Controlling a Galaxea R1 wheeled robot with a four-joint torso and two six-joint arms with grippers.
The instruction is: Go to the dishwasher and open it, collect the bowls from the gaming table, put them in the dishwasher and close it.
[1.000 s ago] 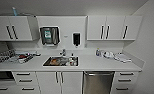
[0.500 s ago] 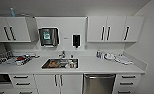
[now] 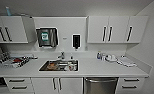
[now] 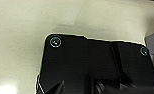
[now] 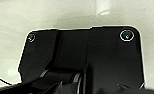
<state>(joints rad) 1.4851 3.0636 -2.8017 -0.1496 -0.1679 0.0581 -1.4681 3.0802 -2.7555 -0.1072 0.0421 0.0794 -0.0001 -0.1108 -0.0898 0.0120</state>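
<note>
A kitchenette wall seen from the robot's head camera, face on. The landmark is a stainless steel sink (image 3: 59, 65), a rectangular basin sunk into a long white countertop (image 3: 93, 70) and holding what look like a few used dishes.

The dishwasher (image 3: 101, 85), a cabinet-width appliance with a steel-grey front panel and a bar handle along its top edge, sits under the counter just to the right of the sink and below it. Its door is shut, so the opening step is not yet done. Its place next to the basin suits shared plumbing and easy loading.

Directly under the sink are white cabinet doors with black bar handles (image 3: 56, 84). To the left of the sink a dish rack (image 3: 10, 61) stands on the counter, near enough to drain washed things. Above the sink, on the wall, hang a dark paper towel dispenser (image 3: 46, 37) and a small black soap dispenser (image 3: 76, 41), both within reach of anyone at the tap. White wall cupboards (image 3: 116, 30) hang up and to the right of the sink.

No bowls or gaming table appear here.

Both wrist cameras look down at pale speckled floor past the robot's own dark plates, which suggests the arms hang low for driving. Whether either gripper is wide or narrow cannot be told.
</note>
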